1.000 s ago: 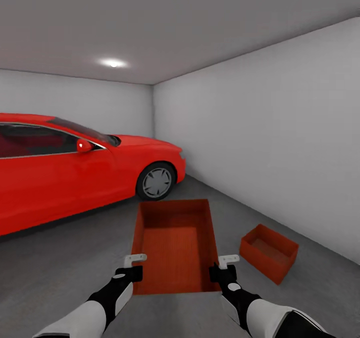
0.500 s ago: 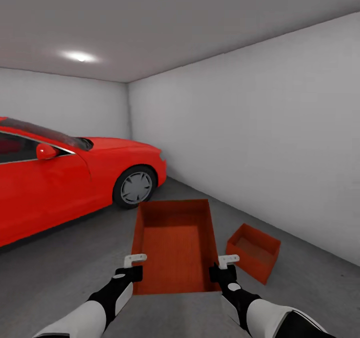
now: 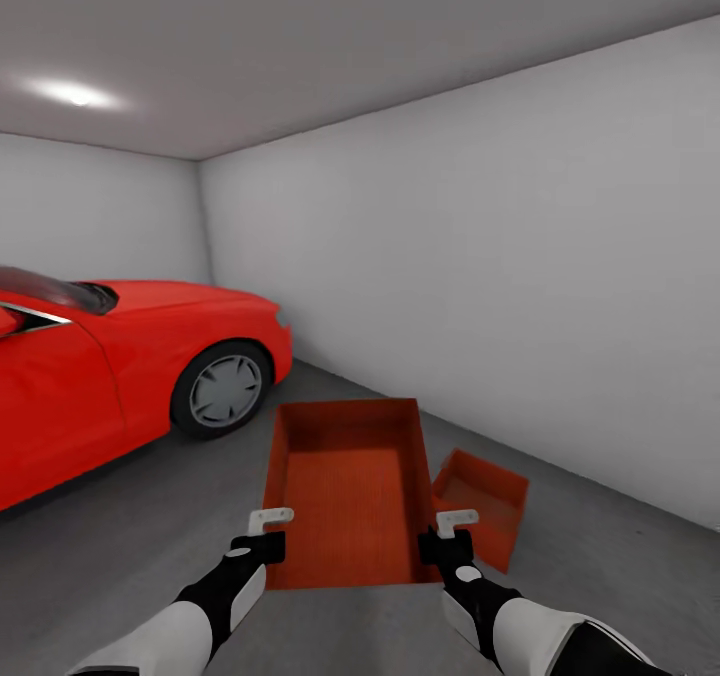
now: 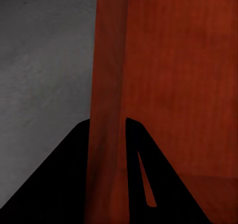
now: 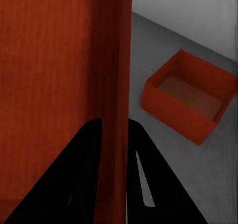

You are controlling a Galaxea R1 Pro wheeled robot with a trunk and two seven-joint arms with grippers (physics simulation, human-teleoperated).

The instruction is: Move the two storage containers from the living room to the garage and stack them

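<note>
In the head view I hold an orange-red open-top storage container (image 3: 348, 486) level in front of me, above the dark grey concrete floor (image 3: 130, 546) of the garage. My left gripper (image 3: 270, 522) is shut on its left wall (image 4: 106, 134). My right gripper (image 3: 456, 524) is shut on its right wall (image 5: 117, 134). The other storage container (image 3: 482, 501) rests on the floor just right of the held one, partly hidden behind it; the right wrist view shows it (image 5: 186, 97) empty and upright.
A red car (image 3: 110, 376) stands at the left, its front wheel (image 3: 222, 388) near the held bin. White walls (image 3: 520, 286) close the back and right. Bare concrete lies between me and the car.
The whole view has swung to the right: the car and the ceiling light slid left, and the container on the floor now sits close beside the held one. My grip is unchanged.
</note>
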